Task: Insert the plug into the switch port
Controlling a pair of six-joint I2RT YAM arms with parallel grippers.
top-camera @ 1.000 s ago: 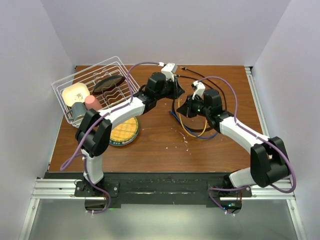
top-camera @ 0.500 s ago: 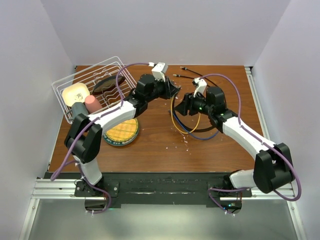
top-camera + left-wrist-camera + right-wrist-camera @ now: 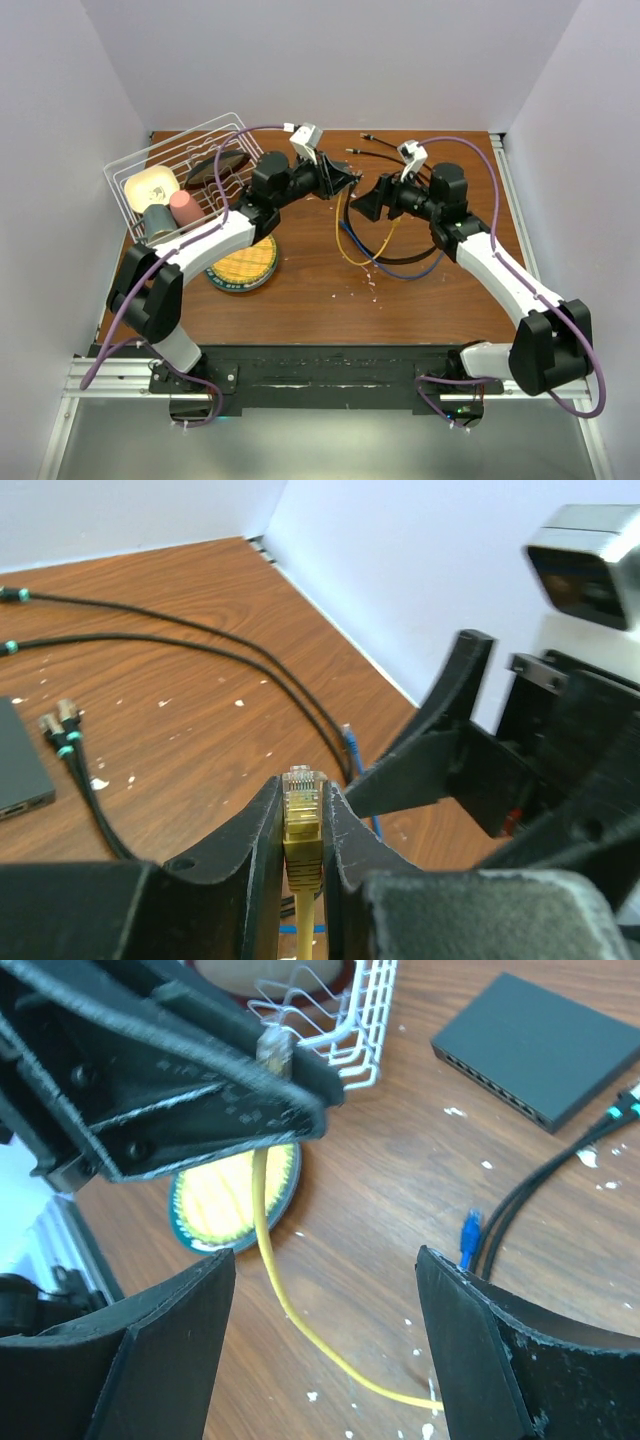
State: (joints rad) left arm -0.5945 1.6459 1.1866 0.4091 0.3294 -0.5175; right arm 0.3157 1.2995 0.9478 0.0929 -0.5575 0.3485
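The left gripper (image 3: 303, 810) was clamped tight on one plug (image 3: 302, 785), a clear-tipped yellow connector that stood upright between its two fingers. The single yellow cable (image 3: 268, 1260) hung from it down to the tabletop (image 3: 320, 290). Facing it, close by, the right gripper (image 3: 325, 1260) had its two fingers spread wide with nothing between them. One switch (image 3: 540, 1040), a flat black box, lay toward the tabletop's far edge, well apart from the raised plug. Its ports (image 3: 497, 1086) ran in one row along a narrow side, too small to count. Near the switch, two black cables (image 3: 530, 1195) ran side by side, and one blue cable end (image 3: 468, 1228) rested just beside them. One white wire rack (image 3: 125, 180) filled the far left corner. One round yellow disc (image 3: 245, 263) lay flat just on its near side.
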